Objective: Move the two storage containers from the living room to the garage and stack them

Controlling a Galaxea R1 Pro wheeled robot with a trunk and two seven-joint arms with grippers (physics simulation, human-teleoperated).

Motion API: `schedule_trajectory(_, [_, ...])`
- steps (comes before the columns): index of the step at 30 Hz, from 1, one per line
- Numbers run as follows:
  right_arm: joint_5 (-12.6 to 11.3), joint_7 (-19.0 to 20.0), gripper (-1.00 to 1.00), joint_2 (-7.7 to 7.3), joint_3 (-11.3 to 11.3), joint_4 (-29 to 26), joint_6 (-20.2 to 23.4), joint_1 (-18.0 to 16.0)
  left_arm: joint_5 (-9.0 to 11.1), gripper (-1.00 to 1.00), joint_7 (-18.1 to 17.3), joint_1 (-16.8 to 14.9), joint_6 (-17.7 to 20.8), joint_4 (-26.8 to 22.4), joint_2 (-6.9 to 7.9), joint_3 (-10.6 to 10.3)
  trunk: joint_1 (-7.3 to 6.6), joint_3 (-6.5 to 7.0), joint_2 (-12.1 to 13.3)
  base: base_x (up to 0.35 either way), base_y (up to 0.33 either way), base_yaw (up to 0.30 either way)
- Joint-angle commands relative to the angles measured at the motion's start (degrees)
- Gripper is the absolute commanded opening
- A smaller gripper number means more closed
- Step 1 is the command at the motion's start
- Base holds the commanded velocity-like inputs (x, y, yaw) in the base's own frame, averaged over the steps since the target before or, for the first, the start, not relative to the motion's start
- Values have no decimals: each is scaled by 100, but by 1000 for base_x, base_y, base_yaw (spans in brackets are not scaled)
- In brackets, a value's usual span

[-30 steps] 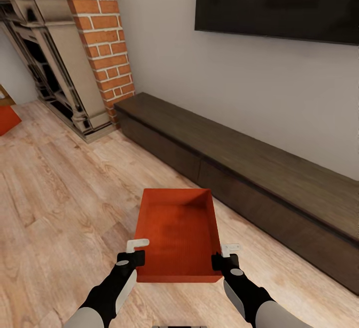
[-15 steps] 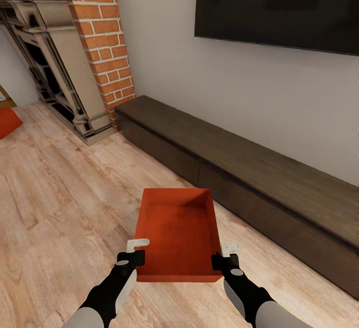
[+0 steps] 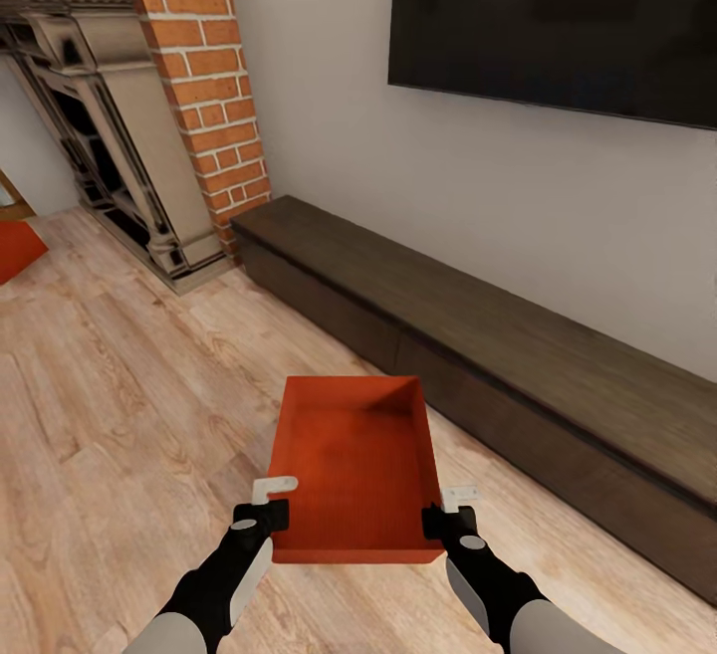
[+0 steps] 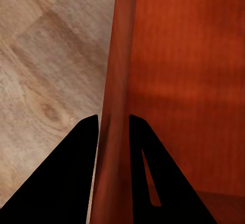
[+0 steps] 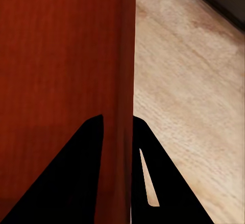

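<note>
Carrying one storage container (image 3: 357,470) out in front, level between the two arms, was the sensible way to haul it: a grip on each long wall kept the open bin from tipping while the robot rolled over the wood-plank floor (image 3: 110,405) of the living room. The left gripper (image 3: 271,501) was clamped on the left wall near the robot's end, and the left wrist view showed that wall (image 4: 116,106) pinched between the two dark fingers, one outside, one inside, nearly closed on the thin rim. The right gripper (image 3: 450,509) was doing the same on the right wall (image 5: 122,81), fingers squeezed tight either side. Off at the far left edge, a second red-orange shape (image 3: 18,248) sat on the floor, likely the other container. Ahead ran the dark bench (image 3: 478,335), with the brick fireplace (image 3: 204,87) and the TV (image 3: 558,22) beyond; the garage was yet to come.
</note>
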Motion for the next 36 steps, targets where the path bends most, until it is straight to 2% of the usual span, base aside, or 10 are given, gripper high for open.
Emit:
schedule_trajectory(1, [-118,-39,-100,8,56,17,-19,-2,-137,-100,111,-4,49,-29,13,8,-23,15,40,0,0,0])
schedule_trajectory(36, [-76,-39,-100,30,58,17,-45,-2,-137,-100,111,-4,48,-21,17,14,-792,643,1444,0,0,0])
